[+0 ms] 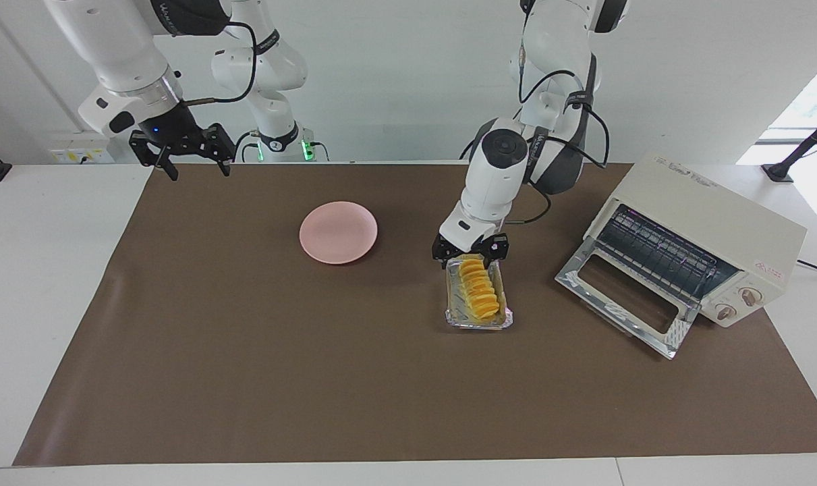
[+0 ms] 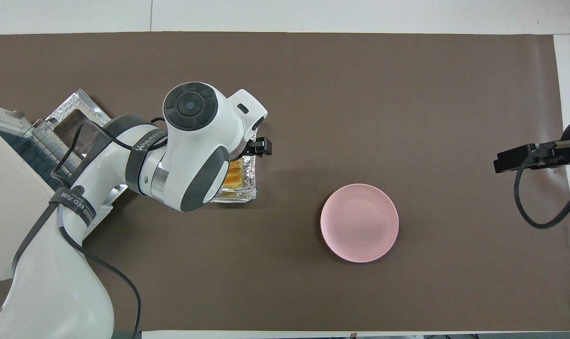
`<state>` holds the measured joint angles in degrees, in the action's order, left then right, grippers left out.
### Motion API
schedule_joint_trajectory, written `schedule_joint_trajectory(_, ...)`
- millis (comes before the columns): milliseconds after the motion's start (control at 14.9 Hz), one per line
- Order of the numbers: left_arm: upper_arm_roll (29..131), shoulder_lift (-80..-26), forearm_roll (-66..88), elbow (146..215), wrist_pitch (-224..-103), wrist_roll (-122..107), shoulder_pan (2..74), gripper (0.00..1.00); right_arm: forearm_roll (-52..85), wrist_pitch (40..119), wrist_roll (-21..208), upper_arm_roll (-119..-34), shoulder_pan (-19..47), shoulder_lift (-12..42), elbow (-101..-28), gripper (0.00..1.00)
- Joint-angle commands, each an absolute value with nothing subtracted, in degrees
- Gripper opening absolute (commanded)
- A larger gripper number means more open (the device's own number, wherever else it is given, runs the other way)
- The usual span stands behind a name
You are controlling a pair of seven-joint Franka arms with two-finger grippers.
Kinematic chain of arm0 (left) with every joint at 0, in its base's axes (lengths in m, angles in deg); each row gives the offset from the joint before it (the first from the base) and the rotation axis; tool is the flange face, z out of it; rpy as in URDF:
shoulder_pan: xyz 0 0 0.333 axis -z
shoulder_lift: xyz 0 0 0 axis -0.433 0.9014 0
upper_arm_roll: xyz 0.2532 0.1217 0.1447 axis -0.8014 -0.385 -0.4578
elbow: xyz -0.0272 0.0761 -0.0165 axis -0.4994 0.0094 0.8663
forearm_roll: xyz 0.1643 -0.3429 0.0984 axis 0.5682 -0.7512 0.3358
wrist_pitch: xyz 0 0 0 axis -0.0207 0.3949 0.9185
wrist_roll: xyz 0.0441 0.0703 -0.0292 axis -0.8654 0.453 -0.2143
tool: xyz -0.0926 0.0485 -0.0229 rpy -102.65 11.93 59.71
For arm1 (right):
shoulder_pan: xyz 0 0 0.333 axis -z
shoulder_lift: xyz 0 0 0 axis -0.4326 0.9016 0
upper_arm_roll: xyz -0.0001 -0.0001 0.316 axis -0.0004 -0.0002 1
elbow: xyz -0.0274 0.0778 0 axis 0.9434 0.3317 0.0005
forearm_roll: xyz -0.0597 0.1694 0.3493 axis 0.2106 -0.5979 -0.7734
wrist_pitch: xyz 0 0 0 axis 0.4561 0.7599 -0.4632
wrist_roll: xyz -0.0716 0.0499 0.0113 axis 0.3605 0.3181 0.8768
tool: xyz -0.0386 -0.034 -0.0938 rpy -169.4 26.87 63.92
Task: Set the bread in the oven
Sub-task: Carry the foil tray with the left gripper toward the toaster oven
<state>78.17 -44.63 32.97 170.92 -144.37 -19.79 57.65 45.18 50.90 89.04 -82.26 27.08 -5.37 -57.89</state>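
bread (image 1: 480,289) lies in foil tray (image 1: 455,312), frame centre, beside open oven (image 1: 712,233). left gripper (image 1: 469,257) fingers wide, held above loaf. right gripper (image 1: 181,152) wide, waits upper left. loaf looks light, soft, crushable; grip mid-length across ridges.

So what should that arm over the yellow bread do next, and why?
Probably go down and close its fingers on the bread. The left gripper is open, well above the loaf, which lies in the foil tray, and the oven door is already down.
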Motion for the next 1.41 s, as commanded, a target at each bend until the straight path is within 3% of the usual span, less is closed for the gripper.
schedule_joint_trajectory(0,77.2,-41.9,34.0,173.5,-149.2,-24.2,61.4,1.00,45.9,50.4,90.2,-81.5,28.2,-6.5,-58.7,1.00)
schedule_joint_trajectory(403,77.3,-41.3,34.0,175.0,-151.2,-27.4,61.6,1.00,45.9,50.7,90.2,-81.6,28.4,-6.4,-58.8,1.00)
schedule_joint_trajectory(738,77.3,-40.9,34.0,175.1,-152.1,-30.5,61.4,0.52,45.8,51.0,90.2,-81.7,28.8,-6.1,-58.6,1.00)
schedule_joint_trajectory(1006,77.3,-40.2,34.0,175.2,-152.8,-30.9,61.2,0.49,45.9,51.0,89.8,-81.7,28.8,-6.3,-58.6,1.00)
schedule_joint_trajectory(1208,77.3,-40.2,34.0,175.6,-152.8,-30.9,61.3,0.41,45.9,50.3,90.1,-81.7,28.8,-6.5,-58.7,1.00)
schedule_joint_trajectory(1275,77.3,-40.2,34.0,175.5,-152.7,-30.9,61.3,0.34,45.9,50.3,90.1,-81.6,28.8,-6.4,-58.5,1.00)
schedule_joint_trajectory(1342,77.2,-40.2,34.0,175.3,-152.3,-30.9,61.3,0.18,45.8,50.3,90.1,-81.6,28.7,-6.4,-58.6,1.00)
